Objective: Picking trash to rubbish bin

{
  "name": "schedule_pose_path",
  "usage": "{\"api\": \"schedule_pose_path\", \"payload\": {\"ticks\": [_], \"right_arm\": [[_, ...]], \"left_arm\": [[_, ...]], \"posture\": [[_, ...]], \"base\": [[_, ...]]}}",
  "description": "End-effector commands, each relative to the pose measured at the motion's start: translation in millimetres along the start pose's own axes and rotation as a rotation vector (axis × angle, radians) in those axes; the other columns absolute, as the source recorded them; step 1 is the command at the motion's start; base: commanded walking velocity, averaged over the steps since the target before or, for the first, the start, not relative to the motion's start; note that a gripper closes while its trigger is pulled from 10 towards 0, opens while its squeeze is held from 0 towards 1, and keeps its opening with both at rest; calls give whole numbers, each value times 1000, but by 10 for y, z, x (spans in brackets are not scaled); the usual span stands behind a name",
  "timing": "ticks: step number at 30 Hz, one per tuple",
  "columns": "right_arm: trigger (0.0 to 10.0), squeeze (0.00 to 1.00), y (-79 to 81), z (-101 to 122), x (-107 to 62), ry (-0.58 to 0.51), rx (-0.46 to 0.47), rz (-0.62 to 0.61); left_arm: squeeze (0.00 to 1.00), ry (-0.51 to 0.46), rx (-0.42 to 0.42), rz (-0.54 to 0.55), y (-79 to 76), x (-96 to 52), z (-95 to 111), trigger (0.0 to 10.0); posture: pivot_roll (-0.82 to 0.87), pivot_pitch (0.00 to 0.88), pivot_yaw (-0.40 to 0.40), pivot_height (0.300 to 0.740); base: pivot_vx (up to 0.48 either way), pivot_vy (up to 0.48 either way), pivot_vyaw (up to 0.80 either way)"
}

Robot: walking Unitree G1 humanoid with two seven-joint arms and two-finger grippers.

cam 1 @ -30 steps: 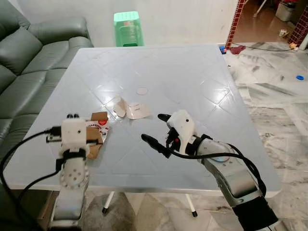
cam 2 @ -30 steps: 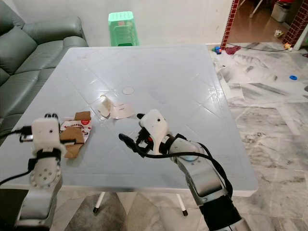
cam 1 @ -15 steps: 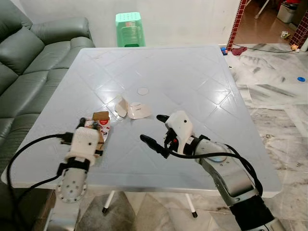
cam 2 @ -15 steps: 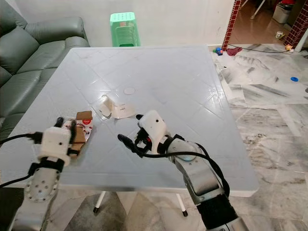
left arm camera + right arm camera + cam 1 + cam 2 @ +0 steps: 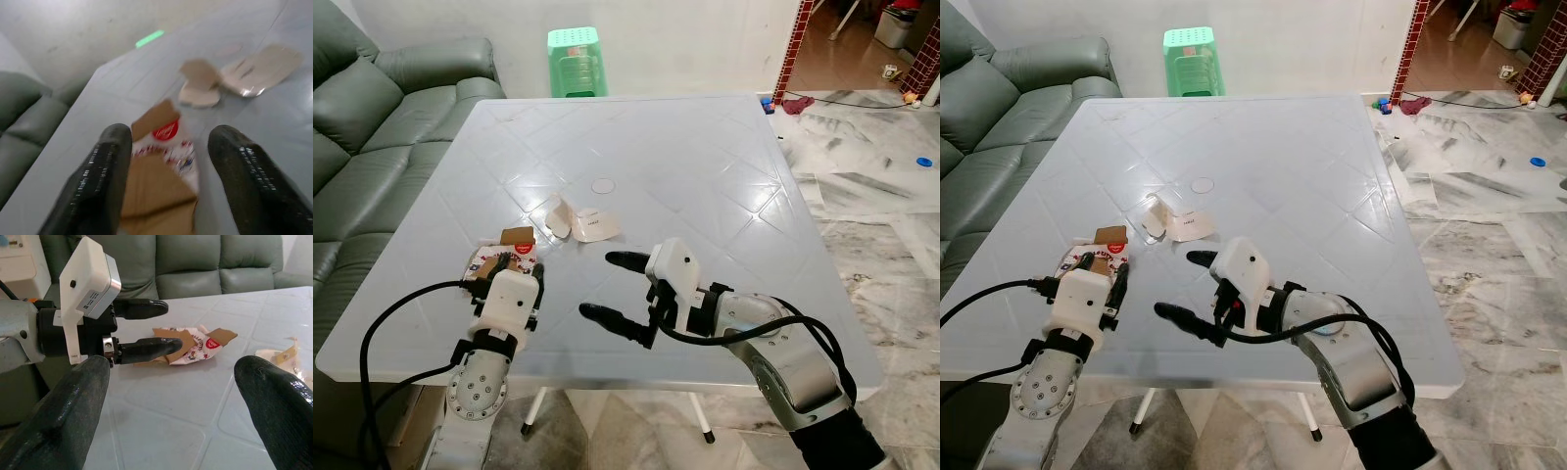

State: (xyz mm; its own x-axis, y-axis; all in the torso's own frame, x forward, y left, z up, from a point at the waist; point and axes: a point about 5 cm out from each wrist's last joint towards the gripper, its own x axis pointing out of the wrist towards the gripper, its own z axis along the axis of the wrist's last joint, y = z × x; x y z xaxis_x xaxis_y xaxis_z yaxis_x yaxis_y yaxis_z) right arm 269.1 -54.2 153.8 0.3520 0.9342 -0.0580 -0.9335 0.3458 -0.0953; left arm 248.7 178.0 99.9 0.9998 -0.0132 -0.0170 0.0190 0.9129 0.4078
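White table [image 5: 724, 147] carries a flattened carton [image 5: 164, 161]: light, soft, crushable. Left hand [image 5: 166, 169], open and empty, is above it; pinch across its edges. Right hand [image 5: 612, 286] open, empty.

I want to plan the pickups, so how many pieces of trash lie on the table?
2. A flattened red and white carton lies near the table's left front edge, beneath the left gripper's open jaws. Torn beige cardboard lies farther in, toward the middle.
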Motion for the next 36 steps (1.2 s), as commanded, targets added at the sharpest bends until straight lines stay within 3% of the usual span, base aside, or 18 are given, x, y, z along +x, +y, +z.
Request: {"api": "schedule_pose_path", "payload": {"ticks": [1, 14, 26, 27, 28, 36], "right_arm": [[10000, 0, 24, 33, 2, -6, -10, 17], [10000, 0, 40, 13, -7, 11, -10, 23], [10000, 0, 53, 8, 0, 15, -10, 22], [10000, 0, 54, 8, 1, 15, -10, 21], [10000, 0, 57, 7, 0, 15, -9, 20], [10000, 0, 60, 10, -2, 16, -6, 20]], "left_arm": [[1000, 32, 7, 5, 14, -29, -46, 10000], [1000, 58, 25, -52, -94, -104, -92, 10000], [1000, 122, 93, -123, -195, -17, -219, 10000], [592, 128, 91, -124, -195, -7, -232, 10000], [0, 138, 92, -124, -189, 15, -256, 10000], [0, 219, 159, -80, -67, 144, -427, 10000]], "posture": [[20, 33, 17, 740], [20, 39, 13, 740], [11, 39, 13, 740], [11, 39, 13, 740], [9, 39, 13, 740], [2, 41, 14, 740]], "base": [[0, 0, 0], [0, 0, 0], [0, 0, 0], [0, 0, 0], [0, 0, 0], [0, 0, 0]]}}
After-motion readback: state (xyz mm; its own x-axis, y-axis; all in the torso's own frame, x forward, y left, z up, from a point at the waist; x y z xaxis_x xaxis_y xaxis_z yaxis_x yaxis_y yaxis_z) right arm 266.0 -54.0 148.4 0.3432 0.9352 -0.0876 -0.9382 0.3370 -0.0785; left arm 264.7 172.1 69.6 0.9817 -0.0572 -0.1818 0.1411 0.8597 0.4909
